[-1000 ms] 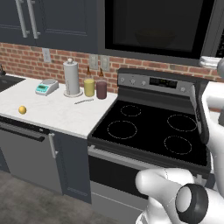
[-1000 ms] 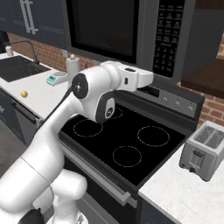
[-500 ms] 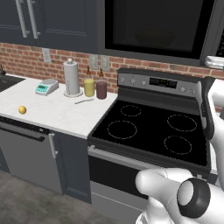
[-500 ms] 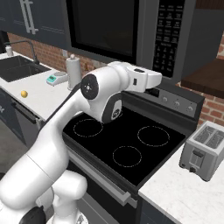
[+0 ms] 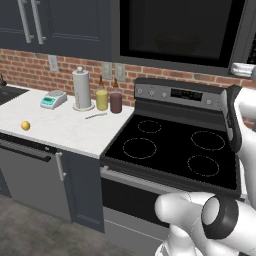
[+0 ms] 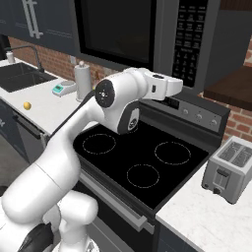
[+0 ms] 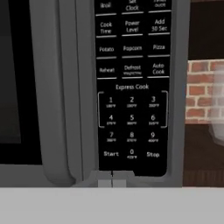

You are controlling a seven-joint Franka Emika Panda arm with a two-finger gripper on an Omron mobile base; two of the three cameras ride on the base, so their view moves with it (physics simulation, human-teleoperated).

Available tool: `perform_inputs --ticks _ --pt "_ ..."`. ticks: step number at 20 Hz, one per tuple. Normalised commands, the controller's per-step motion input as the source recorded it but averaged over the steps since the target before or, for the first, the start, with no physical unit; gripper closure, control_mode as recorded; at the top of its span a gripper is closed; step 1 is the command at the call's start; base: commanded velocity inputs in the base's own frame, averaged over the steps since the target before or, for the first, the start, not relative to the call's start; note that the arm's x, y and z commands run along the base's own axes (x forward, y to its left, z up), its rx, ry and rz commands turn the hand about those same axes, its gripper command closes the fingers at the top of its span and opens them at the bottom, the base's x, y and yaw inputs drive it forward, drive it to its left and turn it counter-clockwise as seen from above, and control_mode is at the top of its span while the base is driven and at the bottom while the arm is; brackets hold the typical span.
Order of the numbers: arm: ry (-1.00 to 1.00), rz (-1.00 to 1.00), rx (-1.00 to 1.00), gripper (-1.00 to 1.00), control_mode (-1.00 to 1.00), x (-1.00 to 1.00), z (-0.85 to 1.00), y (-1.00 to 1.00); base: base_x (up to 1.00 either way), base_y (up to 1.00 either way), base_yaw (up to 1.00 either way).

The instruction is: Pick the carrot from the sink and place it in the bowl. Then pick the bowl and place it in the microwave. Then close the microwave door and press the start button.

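While the gripper (image 7: 112, 174) is closed, the microwave (image 7: 131, 87) keypad sits just ahead.

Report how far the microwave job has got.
Nearly done, by the look of it: the microwave door is shut, with a faint bowl-like shape behind the glass. In hand: the shut gripper points at the button strip, just below Start. Left: pressing Start.

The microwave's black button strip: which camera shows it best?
The hand view: the black button strip sits close and head-on, with labels like Start and Stop readable. The right base view shows it small and angled; the left base view catches just a sliver at the edge.
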Motion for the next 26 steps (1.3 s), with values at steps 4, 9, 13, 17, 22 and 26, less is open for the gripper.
perform_inputs --ticks 4,9,13,17,22,26 --pt "0.0 0.0 0.0 1.0 -1.0 0.28 -0.05 -0.01 0.0 0.0 0.0" --pt "0.0 0.0 0.0 1.0 -1.0 0.19 0.0 -0.1 0.0 0.0 0.0" --pt "0.0 0.0 0.0 1.0 -1.0 0.11 0.0 -0.14 0.0 0.0 0.0" --pt "0.0 0.0 0.0 1.0 -1.0 0.13 0.0 -0.07 0.0 0.0 0.0" --pt "0.0 0.0 0.0 1.0 -1.0 0.14 -0.02 0.0 0.0 0.0 0.0" --pt "0.0 0.0 0.0 1.0 -1.0 0.18 -0.02 -0.02 0.0 0.0 0.0"
